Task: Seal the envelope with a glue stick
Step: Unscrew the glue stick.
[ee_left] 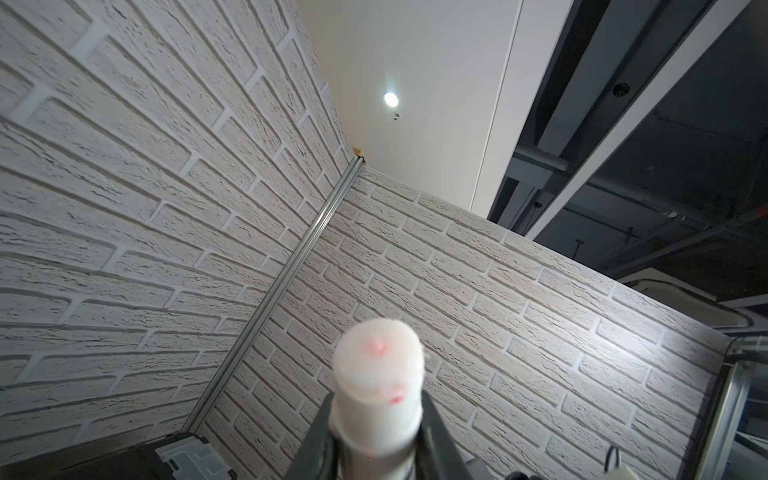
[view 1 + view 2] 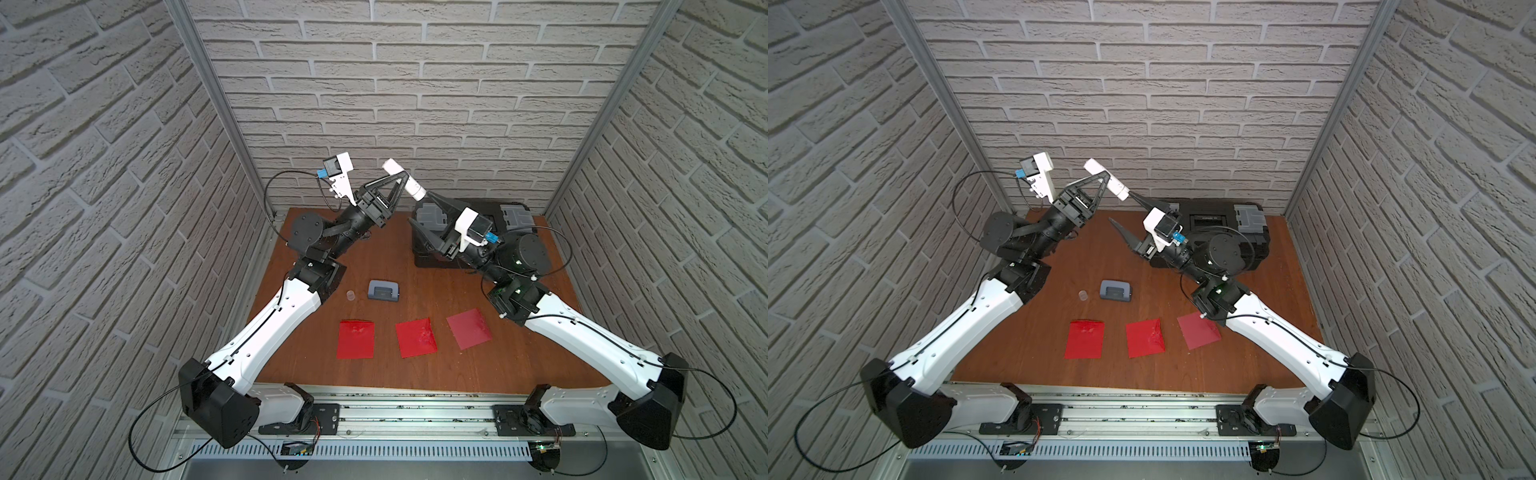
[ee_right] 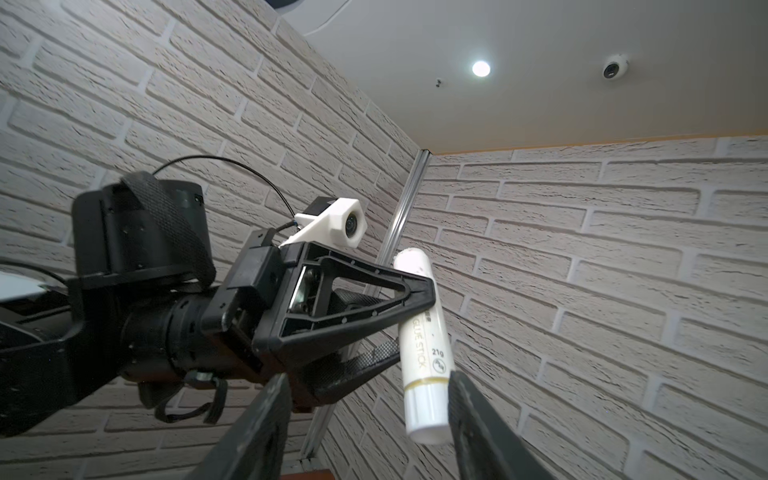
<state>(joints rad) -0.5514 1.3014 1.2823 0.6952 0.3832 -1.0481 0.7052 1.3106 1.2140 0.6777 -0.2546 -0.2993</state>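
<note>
The glue stick (image 2: 414,189) (image 2: 1118,190) is held high above the back of the table, tilted, with my left gripper (image 2: 401,179) (image 2: 1105,178) shut on its middle. In the left wrist view its uncapped glue end (image 1: 378,365) shows red smudges. My right gripper (image 2: 422,210) (image 3: 370,376) is open, with the stick's base end (image 3: 428,415) between its jaws, close beside one finger (image 3: 469,415). A translucent cap (image 2: 351,295) lies on the table. Three red envelopes (image 2: 355,338) (image 2: 416,337) (image 2: 469,328) lie flat in a row near the front.
A grey-blue hole punch (image 2: 383,289) sits mid-table next to the cap. A black toolbox (image 2: 513,208) with grey organiser lids stands at the back right, under my right wrist. Brick-pattern walls enclose three sides.
</note>
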